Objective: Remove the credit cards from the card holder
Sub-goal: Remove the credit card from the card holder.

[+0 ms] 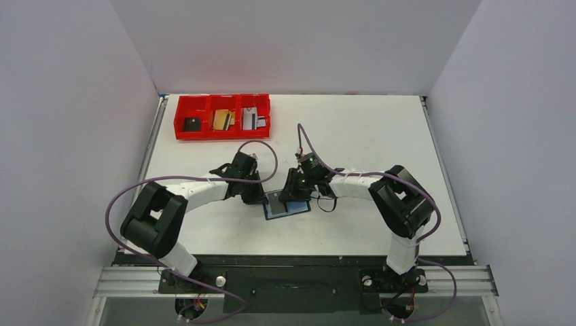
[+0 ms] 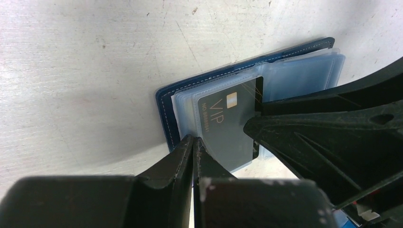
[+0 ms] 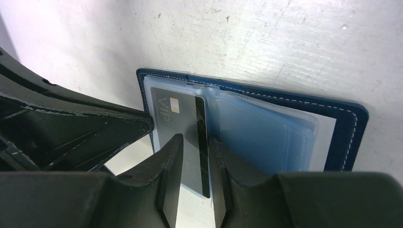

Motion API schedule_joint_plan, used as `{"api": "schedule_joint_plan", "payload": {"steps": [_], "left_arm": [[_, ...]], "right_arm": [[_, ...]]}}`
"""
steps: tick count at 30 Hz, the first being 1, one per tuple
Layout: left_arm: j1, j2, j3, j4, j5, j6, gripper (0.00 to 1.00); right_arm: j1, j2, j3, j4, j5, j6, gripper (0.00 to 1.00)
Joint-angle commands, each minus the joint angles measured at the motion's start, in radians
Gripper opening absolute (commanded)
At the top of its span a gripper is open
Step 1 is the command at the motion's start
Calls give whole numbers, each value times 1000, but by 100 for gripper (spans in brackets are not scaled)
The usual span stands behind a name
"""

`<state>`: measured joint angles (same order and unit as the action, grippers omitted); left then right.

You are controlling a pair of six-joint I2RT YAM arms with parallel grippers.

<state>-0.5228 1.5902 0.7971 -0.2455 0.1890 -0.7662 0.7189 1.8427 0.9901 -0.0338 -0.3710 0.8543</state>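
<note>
Centrally in the overhead frame, the card holder [image 1: 286,206] lies open on the white table [image 1: 380,136]. The left gripper [image 2: 194,140] is closed tight, its tips at the holder's edge. The right gripper [image 3: 195,140] straddles the grey VIP card [image 3: 183,118], jaws narrowly parted.

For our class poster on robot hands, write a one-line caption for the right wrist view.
Right gripper straddles the grey VIP card in the open navy card holder.

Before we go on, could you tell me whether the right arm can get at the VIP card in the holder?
Probably yes: the holder lies open, the right end effector straddles an edge of the card with nothing between, and the shut left end effector sits aside.
</note>
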Motion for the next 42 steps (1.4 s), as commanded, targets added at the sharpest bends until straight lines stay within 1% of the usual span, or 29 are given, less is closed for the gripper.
{"api": "schedule_joint_plan", "payload": {"steps": [1, 5, 12, 15, 23, 42], "left_arm": [[-24, 49, 14, -61, -63, 3, 0], [-30, 59, 18, -66, -70, -2, 0], [-37, 69, 29, -80, -81, -7, 0], [-40, 71, 34, -87, -87, -6, 0], [-39, 72, 40, -107, -111, -8, 0], [-11, 108, 47, -126, -126, 10, 0]], "right_arm": [[-30, -18, -73, 152, -57, 47, 24], [-42, -22, -112, 229, -97, 95, 23], [-62, -22, -166, 347, -138, 150, 16], [-65, -20, -175, 368, -146, 164, 13], [-70, -20, -188, 384, -140, 171, 0], [-123, -59, -259, 367, -98, 141, 0]]}}
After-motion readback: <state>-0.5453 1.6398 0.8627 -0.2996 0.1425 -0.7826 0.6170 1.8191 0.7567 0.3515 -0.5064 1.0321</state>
